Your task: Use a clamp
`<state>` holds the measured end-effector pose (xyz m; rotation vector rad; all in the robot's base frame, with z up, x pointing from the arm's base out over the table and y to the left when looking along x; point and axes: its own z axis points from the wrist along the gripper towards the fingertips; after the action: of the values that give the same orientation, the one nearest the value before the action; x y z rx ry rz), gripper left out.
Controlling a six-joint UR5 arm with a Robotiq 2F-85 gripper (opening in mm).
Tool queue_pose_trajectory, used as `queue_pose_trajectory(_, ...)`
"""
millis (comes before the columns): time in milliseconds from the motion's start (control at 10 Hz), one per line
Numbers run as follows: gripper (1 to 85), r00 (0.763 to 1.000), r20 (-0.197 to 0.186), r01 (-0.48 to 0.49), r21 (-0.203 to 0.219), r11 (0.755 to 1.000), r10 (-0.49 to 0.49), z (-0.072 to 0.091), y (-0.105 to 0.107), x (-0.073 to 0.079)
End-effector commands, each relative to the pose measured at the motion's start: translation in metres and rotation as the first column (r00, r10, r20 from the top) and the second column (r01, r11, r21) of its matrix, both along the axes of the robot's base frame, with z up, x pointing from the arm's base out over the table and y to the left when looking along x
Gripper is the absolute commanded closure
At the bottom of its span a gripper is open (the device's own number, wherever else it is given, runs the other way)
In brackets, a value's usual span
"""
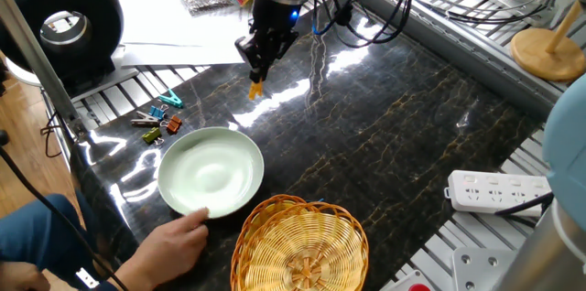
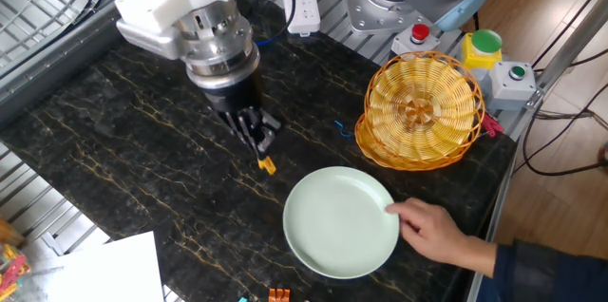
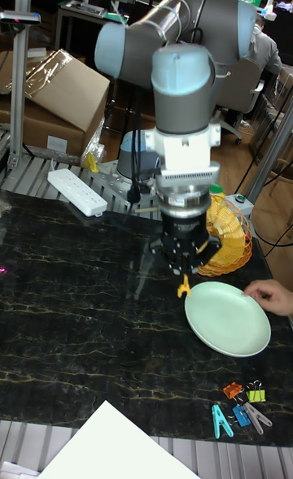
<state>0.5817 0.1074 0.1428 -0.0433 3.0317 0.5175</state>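
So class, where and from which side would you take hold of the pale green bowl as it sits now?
Grip the pale green bowl by its thin raised rim, coming from above on the side facing the gripper, away from the person's hand. It sits flat and wide, so only the edge fits between jaws.

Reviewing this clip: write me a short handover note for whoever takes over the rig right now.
Gripper: shut on the clamp, a small yellow-orange clip hanging from the fingertips well above the table.
Bowl: pale green, on the table beside the gripper; a person's hand is on its rim.
Spare clips lie grouped at the table edge.
Done: clamp picked up.
Left: clipping it onto something, probably the bowl's rim. Mind the hand.
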Motion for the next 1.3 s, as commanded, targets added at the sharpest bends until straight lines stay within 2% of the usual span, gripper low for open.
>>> queue_pose_trajectory(0,84.7,1.000,0.000,-0.004,0.028,1.000,0.004,-0.027,0.019,0.017)
queue_pose_trajectory(100,84.7,1.000,-0.005,-0.007,0.034,0.999,0.008,-0.036,0.026,0.019)
queue_pose_trajectory(400,84.7,1.000,0.014,-0.009,0.035,0.999,0.009,-0.056,0.046,0.024)
queue_pose_trajectory(500,84.7,0.999,0.023,-0.035,0.014,0.999,0.035,-0.062,0.042,0.025)
queue_pose_trajectory(900,84.7,0.998,0.009,-0.063,0.025,0.998,0.063,-0.065,0.047,0.016)
queue_pose_trajectory(1200,84.7,0.992,0.001,-0.128,-0.003,0.992,0.128,-0.071,0.041,-0.001)
